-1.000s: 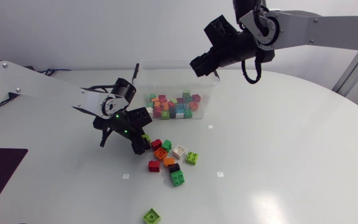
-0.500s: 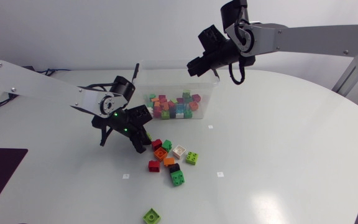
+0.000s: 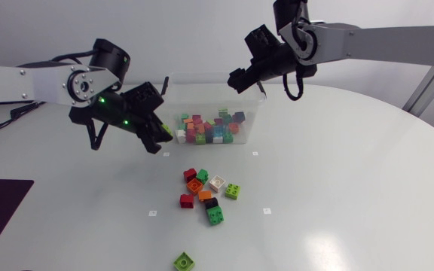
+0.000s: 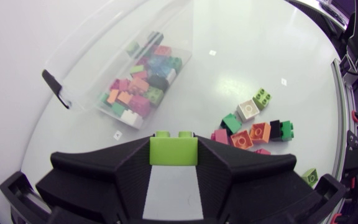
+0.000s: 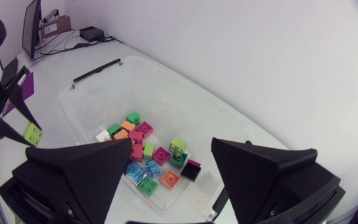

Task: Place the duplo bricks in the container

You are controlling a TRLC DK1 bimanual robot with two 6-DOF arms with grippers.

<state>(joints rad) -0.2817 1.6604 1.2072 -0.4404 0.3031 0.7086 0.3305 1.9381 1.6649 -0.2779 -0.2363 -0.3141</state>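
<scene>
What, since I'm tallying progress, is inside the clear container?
The clear container holds a pile of mixed duplo bricks: pink, green, orange, blue, black, white. Any bricks beneath the top ones are covered; its other end looks bare.

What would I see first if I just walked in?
The left pincer holds a lime-green brick up beside the clear container of colourful bricks. A small pile of loose bricks lies in front of it, and the right pincer hangs open above it.
</scene>
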